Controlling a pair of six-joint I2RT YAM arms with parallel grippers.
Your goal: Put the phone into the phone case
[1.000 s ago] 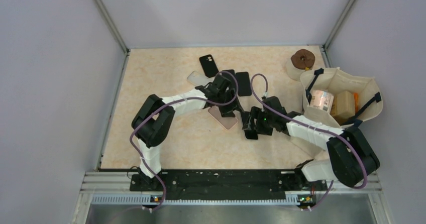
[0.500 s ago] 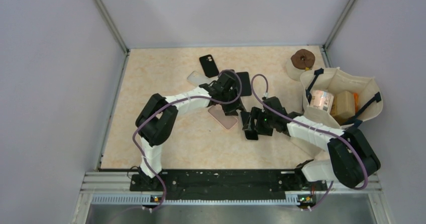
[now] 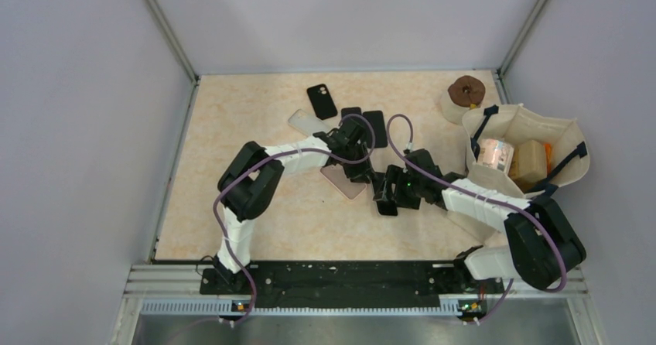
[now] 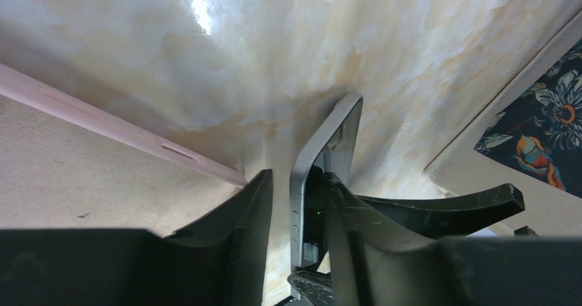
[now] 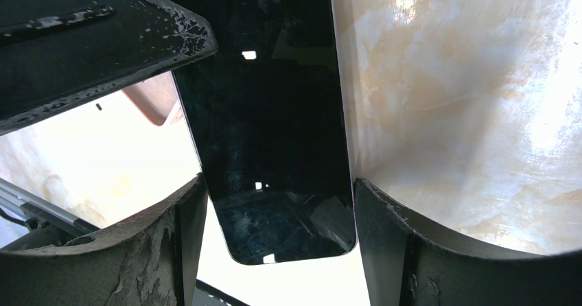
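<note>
The dark-screened phone [image 5: 268, 114] stands on edge between my right gripper's [image 5: 278, 182] fingers, which are shut on its long sides. In the top view the right gripper [image 3: 385, 194] holds it just right of the pink phone case [image 3: 344, 181], which lies open side up on the table. My left gripper [image 4: 296, 179] is open and straddles the phone's grey edge [image 4: 322, 141]: the right finger touches it and a thin gap shows at the left finger. The pink case's rim [image 4: 103, 124] lies at the left of that view. The left gripper [image 3: 362, 171] sits over the case's far right corner.
Three black cases [image 3: 321, 100] [image 3: 375, 128] and a clear case [image 3: 302, 121] lie behind the arms. A cream fabric basket [image 3: 568, 140] with boxes stands at the right, with a brown-topped roll [image 3: 466, 92] behind it. A floral patterned surface [image 4: 542, 134] shows at the right of the left wrist view.
My left gripper has moved down onto the phone's edge. The right gripper has held the phone still.
</note>
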